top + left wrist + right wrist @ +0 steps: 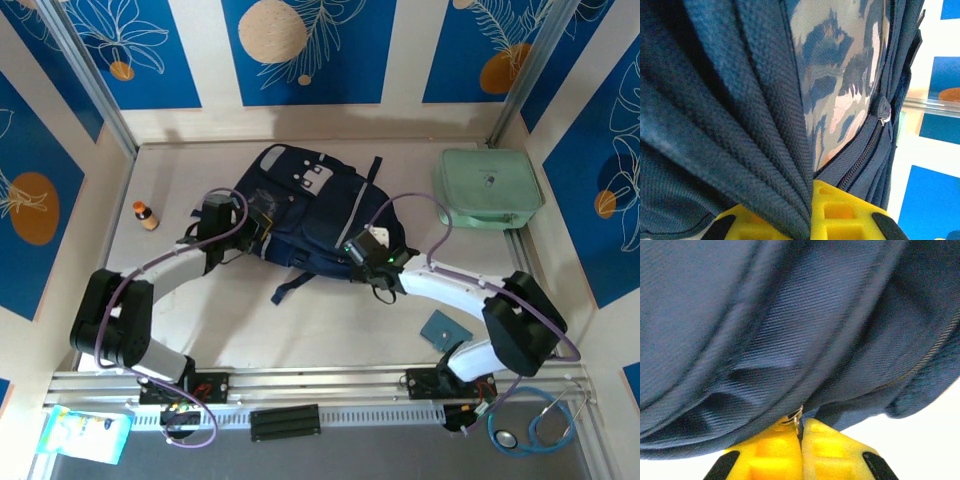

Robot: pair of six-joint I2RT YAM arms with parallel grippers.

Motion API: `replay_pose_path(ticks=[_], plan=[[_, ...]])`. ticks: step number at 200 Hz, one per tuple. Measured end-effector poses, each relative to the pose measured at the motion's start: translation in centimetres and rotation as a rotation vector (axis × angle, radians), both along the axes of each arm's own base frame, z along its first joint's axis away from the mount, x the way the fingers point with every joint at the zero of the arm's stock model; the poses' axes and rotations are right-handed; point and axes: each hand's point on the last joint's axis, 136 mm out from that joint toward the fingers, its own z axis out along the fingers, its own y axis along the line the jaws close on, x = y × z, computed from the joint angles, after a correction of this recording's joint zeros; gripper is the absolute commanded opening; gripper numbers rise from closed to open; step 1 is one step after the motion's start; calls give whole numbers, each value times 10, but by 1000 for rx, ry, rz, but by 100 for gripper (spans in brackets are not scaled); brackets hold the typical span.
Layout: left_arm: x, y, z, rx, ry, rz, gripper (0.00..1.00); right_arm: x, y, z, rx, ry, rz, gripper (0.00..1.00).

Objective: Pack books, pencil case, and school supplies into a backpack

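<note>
A: Where did the backpack (318, 205) lie from the grippers?
B: Between them, mid-table, with its long axis slanting from far-left to near-right. The left gripper (809, 220) was at its left flank and the right gripper (801, 434) at its near-right edge — both touching the bag.
A: Jaw states?
B: Left was shut on a fold of the navy fabric beside the open mouth, and patterned lining (840, 75) showed past it. Right was shut, with a small metal zip pull (797, 419) apparently pinched between the yellow tips.
A: Arm poses?
B: Both reached forward and inward, elbows out, wrists low at the bag.
A: What did the next move turn on?
B: My judgement: the zip seam led away from the right gripper along the bag's edge, so the pull should follow it while the left braces the fabric. The teal booklet (445, 330) lay unpacked on the table (330, 330) by the right arm's base — that arm was nearer.
</note>
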Motion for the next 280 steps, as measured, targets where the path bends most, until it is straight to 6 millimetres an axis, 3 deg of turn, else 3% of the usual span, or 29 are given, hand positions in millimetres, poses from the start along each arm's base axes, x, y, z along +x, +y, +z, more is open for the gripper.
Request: replay_pose_path(ticks=[29,50,71,91,121,147,164,180,200,244,280], plan=[[7,4,2,33,-15,-19,32,5,-5,15,1,-24,4,2],[12,21,-3,80,-17,6,48,7,-2,23,1,-16,40,1],[13,46,-6,131,-14,60,55,7,7,30,12,9,91,0],[2,64,1,156,-37,92,57,9,22,32,31,37,146,0],[-17,66,16,142,-83,83,57,9,64,36,83,66,265,0],[-29,58,15,90,-92,51,54,7,108,42,162,85,372,0],[-37,49,7,40,-76,31,45,4,134,45,207,95,429,0],[-41,37,3,-2,-65,7,28,2,158,47,244,101,478,0],[-43,23,-5,-43,-51,-9,23,-2,181,49,280,107,525,0],[-34,19,-17,-91,-33,13,23,-5,190,43,288,125,543,0],[-29,17,-20,-103,-35,20,11,-3,192,42,287,122,538,0]])
